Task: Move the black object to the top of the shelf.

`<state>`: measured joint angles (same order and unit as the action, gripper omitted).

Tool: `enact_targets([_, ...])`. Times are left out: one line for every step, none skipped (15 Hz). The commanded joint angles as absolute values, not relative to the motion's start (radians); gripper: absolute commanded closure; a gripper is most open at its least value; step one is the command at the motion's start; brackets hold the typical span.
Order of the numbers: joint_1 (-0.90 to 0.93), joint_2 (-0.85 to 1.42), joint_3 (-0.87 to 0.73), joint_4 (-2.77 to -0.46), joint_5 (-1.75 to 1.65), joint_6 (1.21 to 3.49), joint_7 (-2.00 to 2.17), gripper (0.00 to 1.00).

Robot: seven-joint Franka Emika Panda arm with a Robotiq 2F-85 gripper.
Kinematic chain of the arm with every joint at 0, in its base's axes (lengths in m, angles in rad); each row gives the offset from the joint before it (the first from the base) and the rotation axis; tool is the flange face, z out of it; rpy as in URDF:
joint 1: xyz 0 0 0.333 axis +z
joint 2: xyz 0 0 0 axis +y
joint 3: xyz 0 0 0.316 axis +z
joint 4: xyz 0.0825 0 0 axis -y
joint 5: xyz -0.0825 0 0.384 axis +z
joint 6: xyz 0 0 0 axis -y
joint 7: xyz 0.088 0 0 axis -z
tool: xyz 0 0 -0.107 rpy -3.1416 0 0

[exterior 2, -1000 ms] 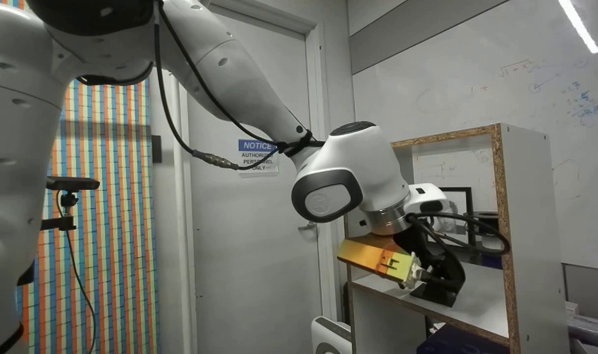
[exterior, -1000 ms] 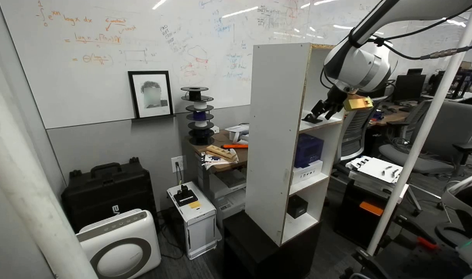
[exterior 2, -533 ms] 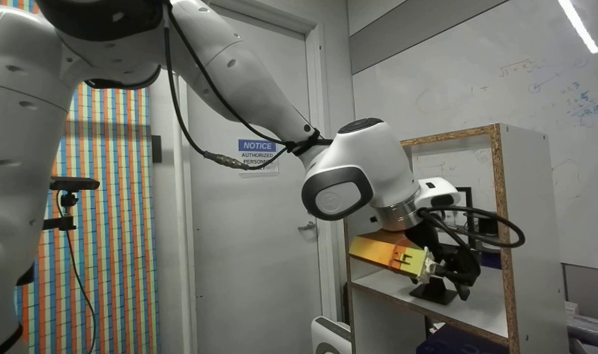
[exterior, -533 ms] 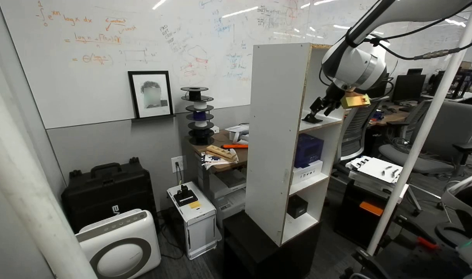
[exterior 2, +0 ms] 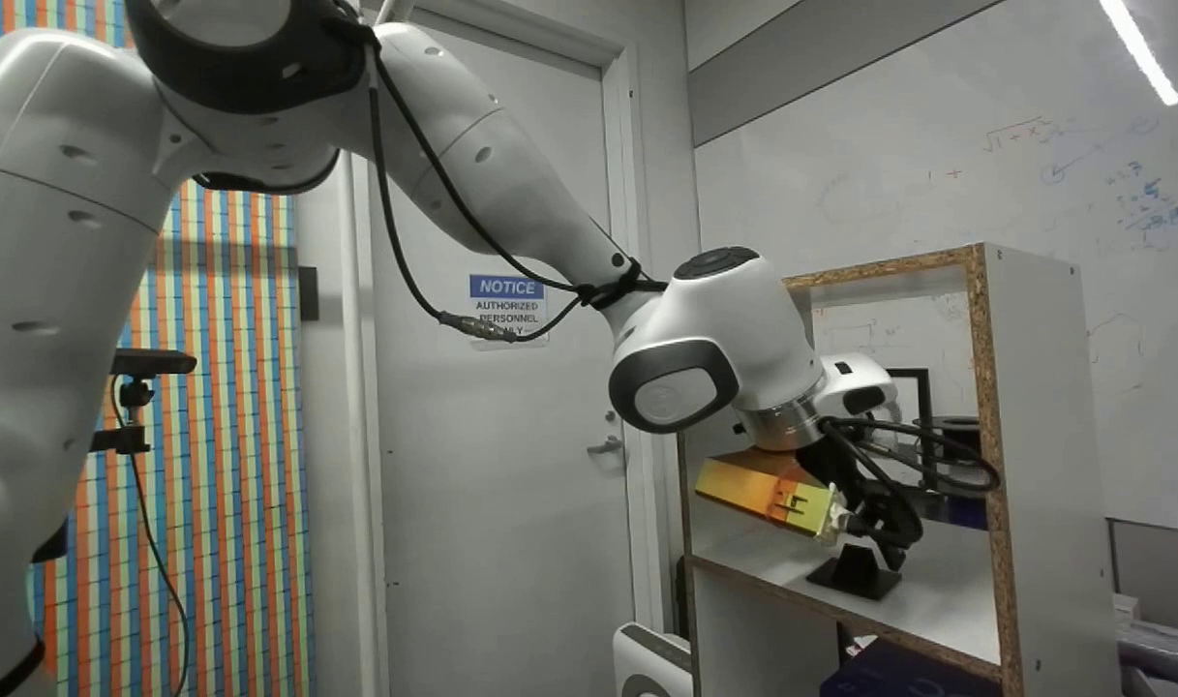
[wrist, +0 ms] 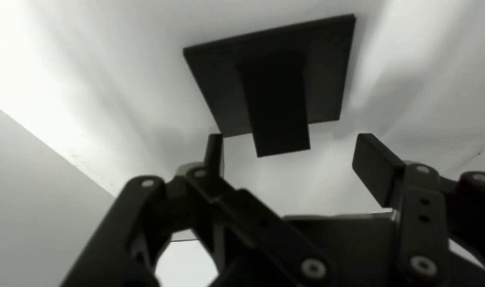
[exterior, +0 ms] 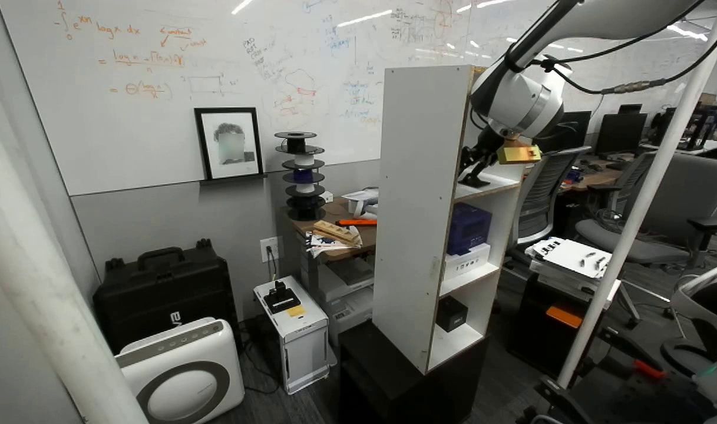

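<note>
Black two-finger claw (wrist: 293, 161) is apart, gripping nothing, w/ small black flat-based stand (wrist: 272, 87) just below on upper board (exterior 2: 947, 620) of tall white open-fronted shelf (exterior: 418, 218), behind board's front edge, post (wrist: 278, 111) aligned w/ gap, so prob. little side shift needed.

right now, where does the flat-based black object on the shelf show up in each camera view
In an exterior view: black object right of centre, slightly above mid-height.
In an exterior view: black object right of centre, low in the picture.
Wrist view: black object upper middle, slightly right of centre.
Shared landmark: the shelf, whose white surface lies under it in all three.
</note>
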<state>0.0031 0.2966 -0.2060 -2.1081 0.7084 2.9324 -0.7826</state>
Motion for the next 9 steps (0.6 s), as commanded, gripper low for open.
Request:
enact_targets([-0.028, 0.326, -0.164, -2.057, 0.765, 2.906, -0.819, 0.50])
enact_targets([-0.031, 0.318, -0.162, -2.068, 0.763, 2.896, -0.816, 0.58])
enact_targets([-0.031, 0.313, -0.164, -2.077, 0.755, 2.894, -0.806, 0.65])
enact_targets([-0.033, 0.300, -0.163, -2.090, 0.755, 2.894, -0.805, 0.73])
enact_targets([-0.031, 0.294, -0.166, -2.100, 0.754, 2.899, -0.800, 0.80])
enact_targets([-0.028, 0.279, -0.171, -2.119, 0.751, 2.904, -0.794, 0.87])
enact_targets([-0.027, 0.263, -0.174, -2.138, 0.752, 2.907, -0.788, 0.87])
enact_targets([-0.025, 0.241, -0.175, -2.166, 0.760, 2.919, -0.780, 0.83])
enact_targets([-0.023, 0.223, -0.176, -2.190, 0.769, 2.930, -0.774, 0.83])
